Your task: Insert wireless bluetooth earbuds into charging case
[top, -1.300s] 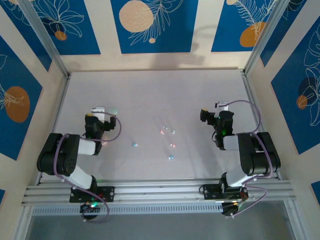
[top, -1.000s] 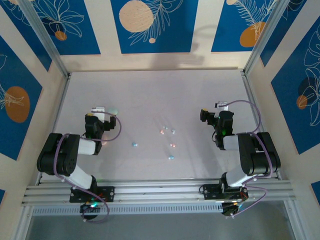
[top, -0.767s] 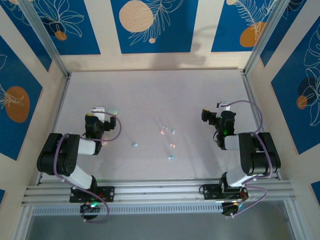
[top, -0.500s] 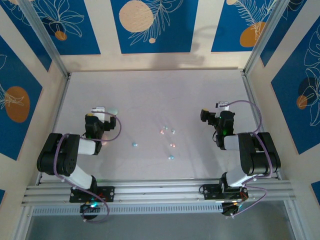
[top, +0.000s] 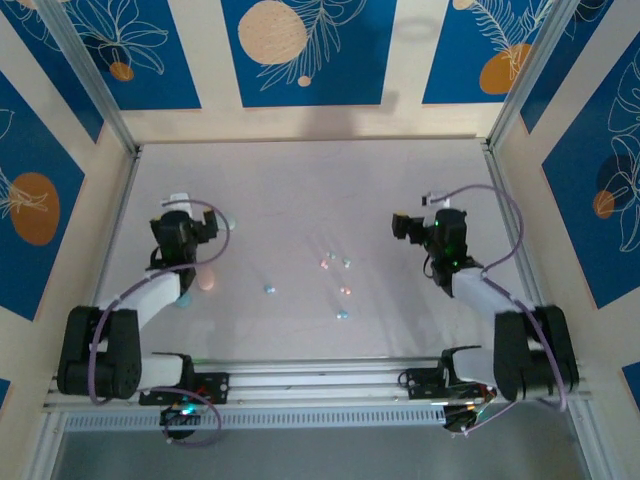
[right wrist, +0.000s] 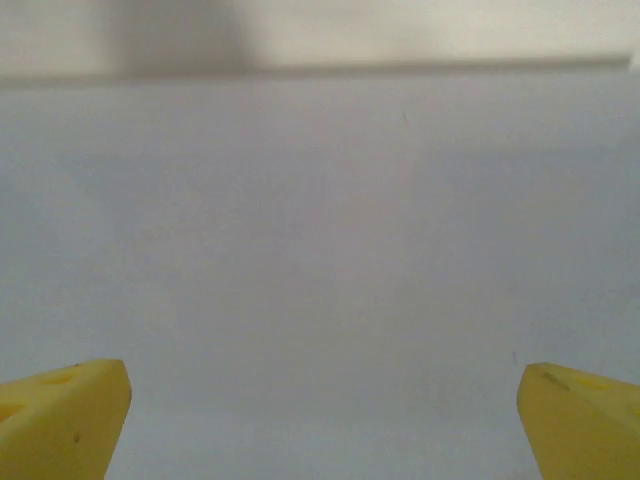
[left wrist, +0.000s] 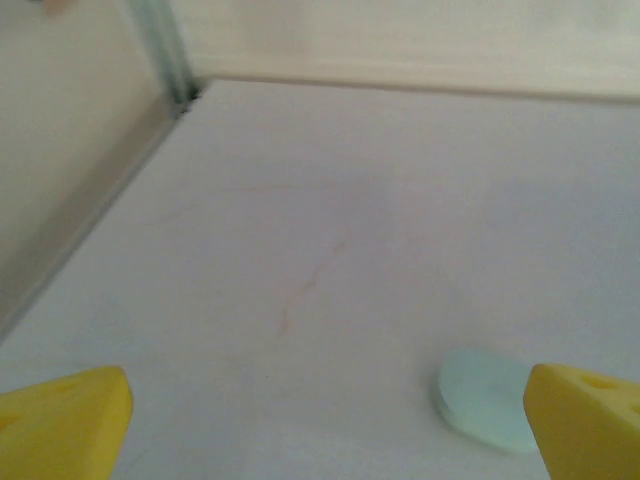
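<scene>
**Figure: Earbuds loose on the table [top: 300, 180], both arms raised over it.**

We see the wireless bluetooth earbuds [top: 345, 291] scattered on the bare surface between the two arms, apart from every case. A pale mint case [left wrist: 485, 408] lies flat just beside one yellow fingertip of the left gripper [left wrist: 320, 420], and we cannot tell what it holds. A pink case [top: 206, 279] lies beside the left arm, its contents equally unreadable. The left gripper and the right gripper [right wrist: 320, 425] both stand spread wide, with nothing between their fingers.
</scene>
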Tool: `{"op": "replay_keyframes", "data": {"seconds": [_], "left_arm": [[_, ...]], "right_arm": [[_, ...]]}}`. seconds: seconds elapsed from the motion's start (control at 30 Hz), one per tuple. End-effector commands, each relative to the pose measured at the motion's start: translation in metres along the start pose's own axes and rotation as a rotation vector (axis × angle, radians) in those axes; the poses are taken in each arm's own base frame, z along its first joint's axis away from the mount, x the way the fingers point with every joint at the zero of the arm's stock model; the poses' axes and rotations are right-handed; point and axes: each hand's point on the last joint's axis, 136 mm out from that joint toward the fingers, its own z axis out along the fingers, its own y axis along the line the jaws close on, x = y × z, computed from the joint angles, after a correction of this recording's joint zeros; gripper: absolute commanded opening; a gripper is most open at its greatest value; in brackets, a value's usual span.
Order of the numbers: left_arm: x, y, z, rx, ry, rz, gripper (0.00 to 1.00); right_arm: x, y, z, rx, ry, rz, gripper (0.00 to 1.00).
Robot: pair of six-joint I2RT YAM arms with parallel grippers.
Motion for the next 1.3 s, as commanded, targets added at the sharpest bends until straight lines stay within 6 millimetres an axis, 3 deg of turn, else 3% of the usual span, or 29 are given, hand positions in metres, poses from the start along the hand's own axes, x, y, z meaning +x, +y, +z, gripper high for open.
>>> {"op": "replay_keyframes", "data": {"seconds": [0.0, 0.13, 0.2, 0.3, 0.4, 0.6, 0.87, 1.27], "left_arm": [[0.023, 0.022, -0.014, -0.127, 0.225, -0.046, 1.00], [0.030, -0.028, -0.016, 0.140, 0.346, -0.090, 0.99], [0.044, -0.048, -0.017, 0.234, 0.444, -0.123, 0.92], [0.069, -0.049, -0.013, 0.204, 0.572, -0.151, 0.82], [0.079, -0.049, -0.005, 0.176, 0.624, -0.131, 0.81], [0.075, -0.060, 0.019, 0.176, 0.687, -0.080, 0.88], [0.086, -0.071, 0.053, 0.138, 0.818, 0.106, 0.91], [0.109, -0.088, 0.073, 0.134, 0.914, 0.311, 0.88]], "right_arm": [[-0.003, 0.013, -0.033, -0.040, 0.190, 0.155, 0.99], [-0.013, 0.062, -0.062, -0.311, 0.253, 0.226, 0.97], [-0.014, 0.082, -0.076, -0.410, 0.271, 0.219, 0.95], [-0.014, 0.102, -0.092, -0.494, 0.290, 0.192, 0.94], [-0.008, 0.111, -0.096, -0.512, 0.337, 0.172, 0.94], [0.008, 0.115, -0.087, -0.482, 0.410, 0.166, 0.94], [0.017, 0.107, -0.082, -0.416, 0.443, 0.168, 0.97], [0.029, 0.087, -0.078, -0.303, 0.486, 0.166, 0.98]]}}
